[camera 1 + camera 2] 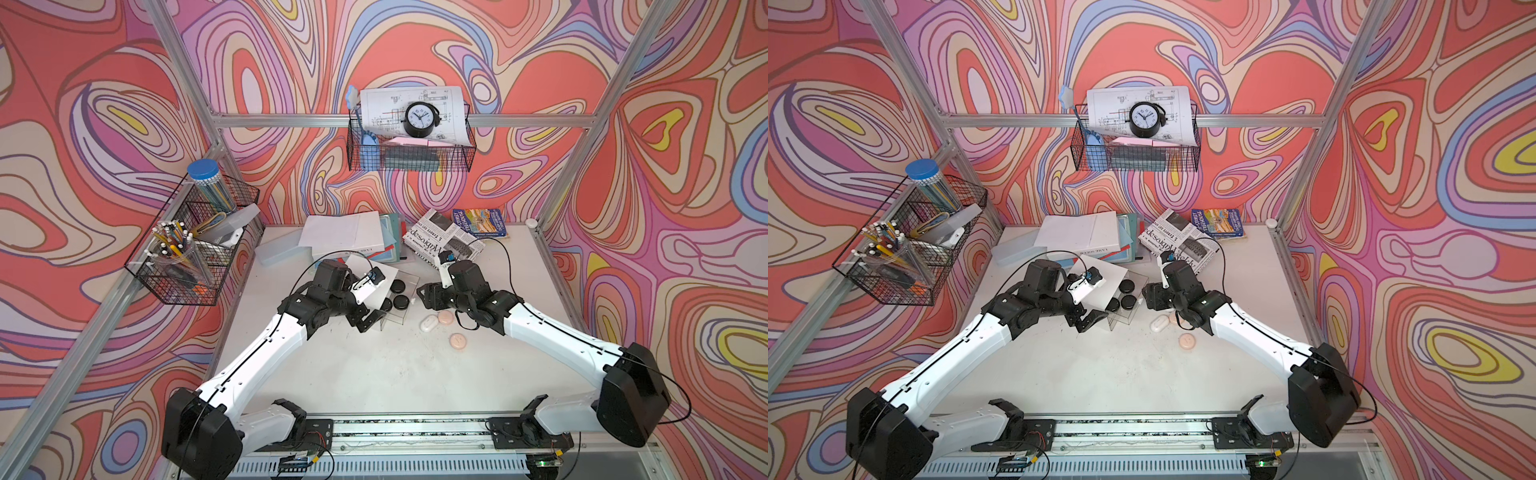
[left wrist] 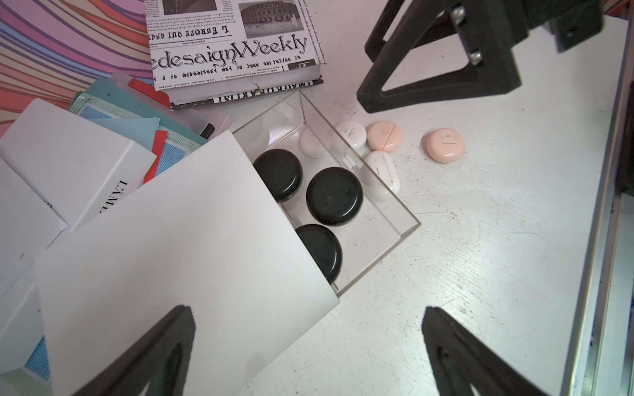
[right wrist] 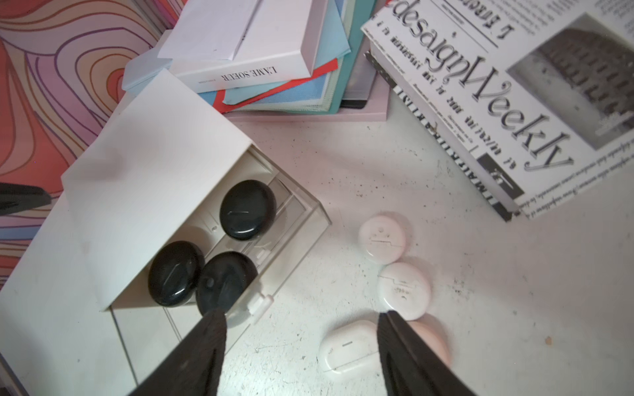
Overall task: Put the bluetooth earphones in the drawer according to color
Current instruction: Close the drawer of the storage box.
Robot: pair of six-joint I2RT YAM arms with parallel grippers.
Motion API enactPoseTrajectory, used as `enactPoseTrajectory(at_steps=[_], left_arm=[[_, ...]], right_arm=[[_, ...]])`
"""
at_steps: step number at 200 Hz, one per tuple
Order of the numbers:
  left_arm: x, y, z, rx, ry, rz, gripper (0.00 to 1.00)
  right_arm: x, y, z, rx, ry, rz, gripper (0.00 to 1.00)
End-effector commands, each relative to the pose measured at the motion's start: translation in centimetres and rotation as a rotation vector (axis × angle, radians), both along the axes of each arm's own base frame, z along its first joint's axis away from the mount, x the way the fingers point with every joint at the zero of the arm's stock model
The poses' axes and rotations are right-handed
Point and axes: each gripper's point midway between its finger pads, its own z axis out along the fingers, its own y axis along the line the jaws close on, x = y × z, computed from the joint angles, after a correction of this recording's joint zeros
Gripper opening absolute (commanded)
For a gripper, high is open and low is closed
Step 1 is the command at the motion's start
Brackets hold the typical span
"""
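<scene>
Right, the right gripper [image 3: 299, 312] is down over the table [image 3: 514, 291] with its jaws apart and nothing in them. The white case [image 3: 348, 346] lies flat between the fingers, close against one with a clear gap to the other, so it's off-centre. To do this well I'd shift the gripper sideways until the case sits in the middle, come low enough that the pads meet its rounded flanks, then squeeze gently; it's smooth and pebble-shaped, and I reckon it'll squirt out of a high or lopsided pinch. Watch the neighbours: a beige-pink case [image 2: 384, 136] lies just beside it, and another pale one is partly hidden behind a finger. The drawer [image 3: 302, 240] stands pulled out close by with three black cases [image 3: 247, 209] inside and its knob [image 3: 260, 305] near the other finger, so this white one wants a different tier. The left gripper [image 2: 307, 310] hangs wide open and empty over a corner of the cabinet [image 2: 171, 240]
</scene>
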Motion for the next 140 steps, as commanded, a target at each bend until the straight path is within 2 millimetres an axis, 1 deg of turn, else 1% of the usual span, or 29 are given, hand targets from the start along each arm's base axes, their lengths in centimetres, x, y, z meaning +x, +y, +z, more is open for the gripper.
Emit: enactPoseTrajectory(at_steps=[1, 19, 24, 37, 52, 78, 113, 140], left_arm=[[0.6, -0.1, 0.4, -0.009, -0.001, 0.005, 0.98], [0.6, -0.2, -0.3, 0.000, 0.021, 0.001, 0.98], [0.6, -0.3, -0.4, -0.002, 0.026, -0.001, 0.99], [0.5, -0.5, -0.6, -0.009, 0.036, -0.012, 0.99], [0.6, -0.6, -0.7, -0.010, 0.044, -0.010, 0.98], [0.4, -0.8, -1.4, -0.005, 0.078, -0.022, 0.99], [0.0, -1.0, -2.1, 0.001, 0.126, -0.042, 0.98], [0.0, -0.9, -2.6, 0.015, 0.132, -0.041, 0.98]], right_arm=[[-0.3, 0.1, -0.4, 0.061, 0.022, -0.019, 0.53], [-0.5, 0.2, -1.1, 0.074, 0.039, -0.019, 0.36], [-0.5, 0.3, -1.4, 0.075, 0.046, -0.019, 0.30], [-0.5, 0.4, -1.6, 0.081, 0.048, -0.019, 0.15], [-0.4, 0.6, -1.8, 0.089, 0.051, -0.015, 0.00], [-0.1, 1.3, -2.2, 0.113, 0.058, -0.001, 0.00], [0.2, 2.3, -3.2, 0.124, 0.084, 0.025, 0.00], [0.7, 3.0, -3.0, 0.147, 0.072, 0.040, 0.00]])
